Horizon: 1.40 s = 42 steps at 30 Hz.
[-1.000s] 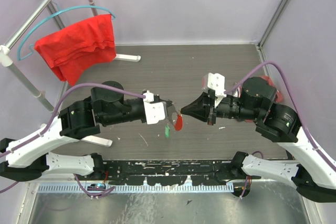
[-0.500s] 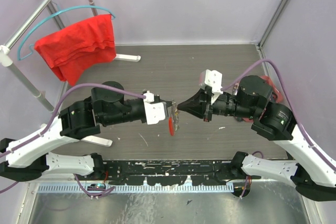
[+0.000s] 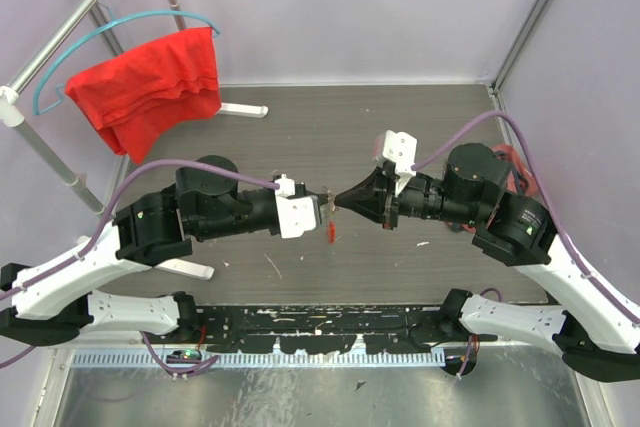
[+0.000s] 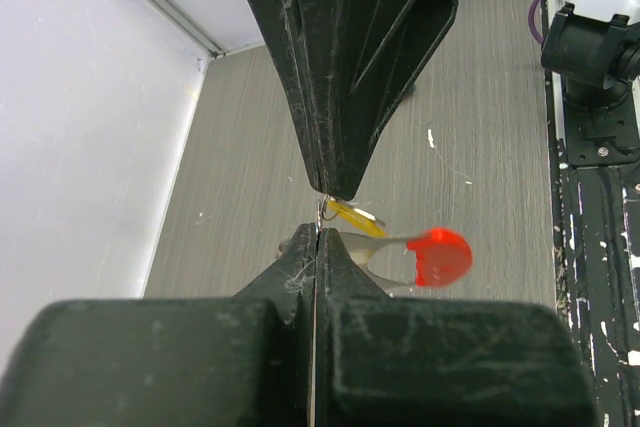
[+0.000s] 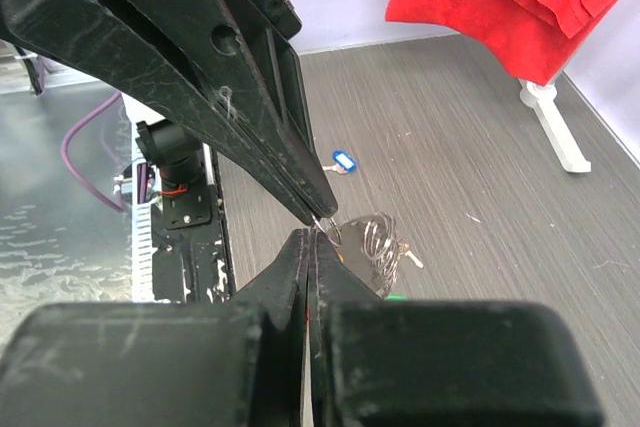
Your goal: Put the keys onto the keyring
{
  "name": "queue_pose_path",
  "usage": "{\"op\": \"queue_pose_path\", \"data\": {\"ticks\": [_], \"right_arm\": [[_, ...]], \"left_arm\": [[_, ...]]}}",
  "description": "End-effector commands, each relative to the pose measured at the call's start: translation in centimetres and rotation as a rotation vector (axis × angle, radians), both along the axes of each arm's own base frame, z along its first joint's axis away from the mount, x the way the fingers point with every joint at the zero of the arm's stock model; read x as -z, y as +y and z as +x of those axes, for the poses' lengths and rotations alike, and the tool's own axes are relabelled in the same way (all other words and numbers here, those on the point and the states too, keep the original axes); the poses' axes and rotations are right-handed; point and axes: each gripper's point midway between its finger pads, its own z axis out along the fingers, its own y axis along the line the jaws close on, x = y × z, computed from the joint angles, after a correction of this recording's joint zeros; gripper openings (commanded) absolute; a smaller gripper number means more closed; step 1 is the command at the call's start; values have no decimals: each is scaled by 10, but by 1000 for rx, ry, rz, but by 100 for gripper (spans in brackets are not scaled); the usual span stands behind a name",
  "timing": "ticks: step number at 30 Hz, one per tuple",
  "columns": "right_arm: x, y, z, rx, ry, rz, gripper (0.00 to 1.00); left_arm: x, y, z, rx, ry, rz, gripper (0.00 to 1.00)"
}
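Keyring (image 4: 438, 255) hangs between two arm tips meeting above the middle of the grey table (image 3: 330, 127). The left gripper (image 3: 322, 206), reaching in from the left, has its fingers pressed flat together on the silver wire of the keyring, whose red plastic end dangles just below. The right gripper (image 3: 340, 201), coming in from the right, is likewise clamped tight, its point touching the wire just beside a yellow-tagged key (image 4: 352, 218); whether it pinches anything cannot be told. A blue-tagged key (image 5: 344, 161) lies on the table, apart from the rest. A red cloth (image 3: 150, 82) hangs at far left.
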Motion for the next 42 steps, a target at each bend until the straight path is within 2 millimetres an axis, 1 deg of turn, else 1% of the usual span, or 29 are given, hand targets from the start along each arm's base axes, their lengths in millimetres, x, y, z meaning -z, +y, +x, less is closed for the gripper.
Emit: {"op": "queue_pose_path", "data": {"ticks": [1,6,13,25,31,37,42], "right_arm": [[-19,-3,5,40,-40,66,1],[-18,-5,10,69,-41,67,1],[-23,-14,11,106,-53,97,1],[-15,-15,16,139,-33,87,1],[-11,-13,21,159,-17,82,1],[-15,-15,23,173,-27,98,5],[-19,-16,22,175,-32,110,15]], "left_arm": [[-18,-1,-5,22,-19,-71,0],[-17,-2,-5,24,-17,-70,0],[-15,-3,-4,21,-17,-67,0],[-16,-2,-5,22,-16,-70,0],[-24,0,-6,22,-13,-108,0],[-34,4,-9,26,-4,-152,0],[-44,6,-13,38,7,-187,0]]}}
